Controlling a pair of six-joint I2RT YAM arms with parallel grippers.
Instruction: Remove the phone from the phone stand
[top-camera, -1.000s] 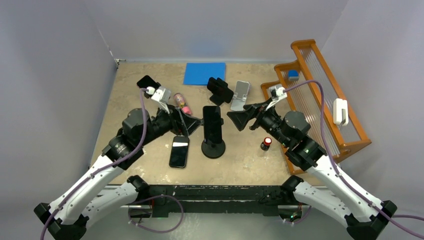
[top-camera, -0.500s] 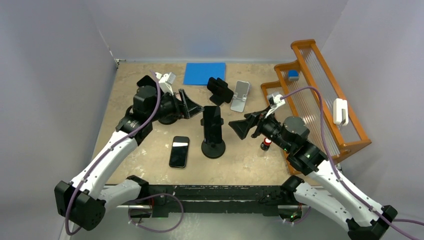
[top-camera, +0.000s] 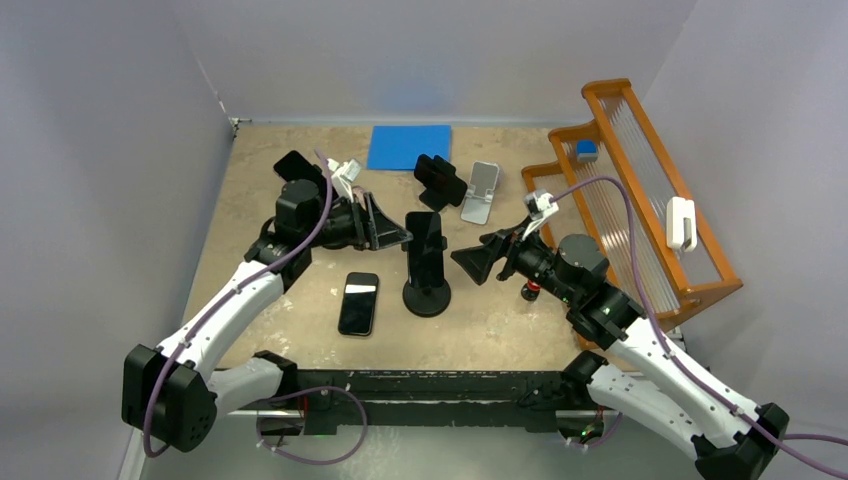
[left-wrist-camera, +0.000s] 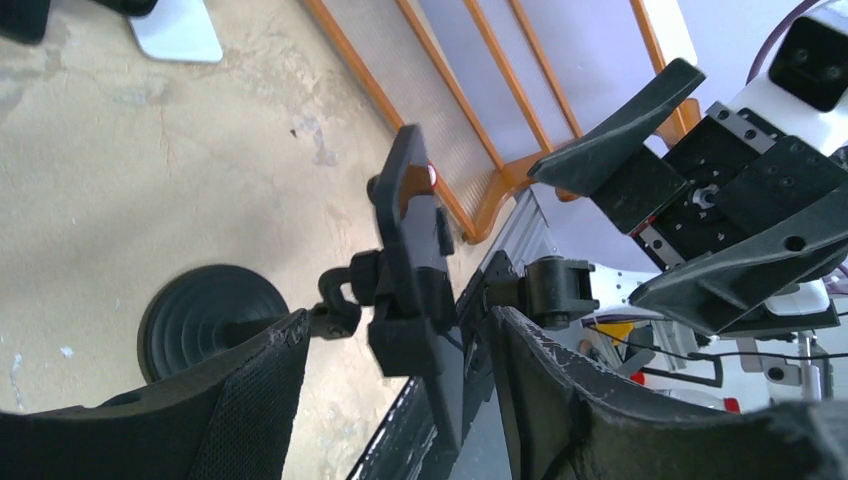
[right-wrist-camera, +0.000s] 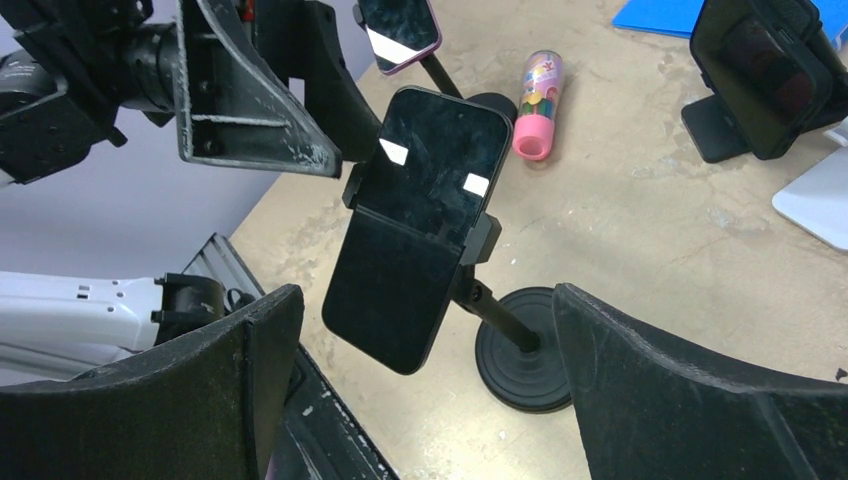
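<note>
The glossy black slab phone (right-wrist-camera: 440, 150) is showing two white glints on dark glass; the matte black clamp phone stand (right-wrist-camera: 520, 350) is looking uniformly black. The mottled beige stone-look tabletop (top-camera: 490, 320) is showing pale blotches. The flat blue square mat (top-camera: 409, 147) is looking plain, the pink plastic tube (right-wrist-camera: 538, 105) multicoloured-printed.

Pale grey walls (top-camera: 430, 50) box in a mottled beige tabletop (top-camera: 480, 322); an orange slatted rack (top-camera: 640, 140) stands at right.
</note>
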